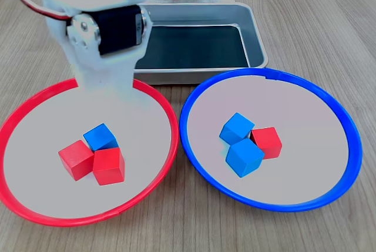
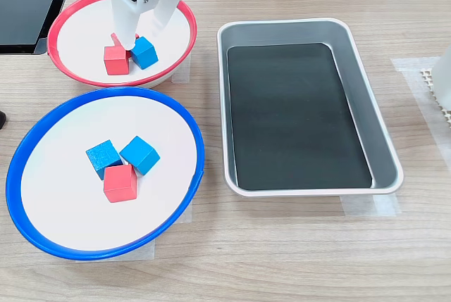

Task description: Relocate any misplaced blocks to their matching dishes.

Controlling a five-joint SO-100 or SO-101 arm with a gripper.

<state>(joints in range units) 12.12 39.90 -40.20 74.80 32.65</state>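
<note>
Now the arm comes for the blue block in the red dish.
The fingers [image 2: 150, 26] are spread wide. They hang just above the blue block [image 2: 144, 52], which sits inside the red dish [image 2: 184, 13], touching two red blocks. It lies right below, between them.
</note>
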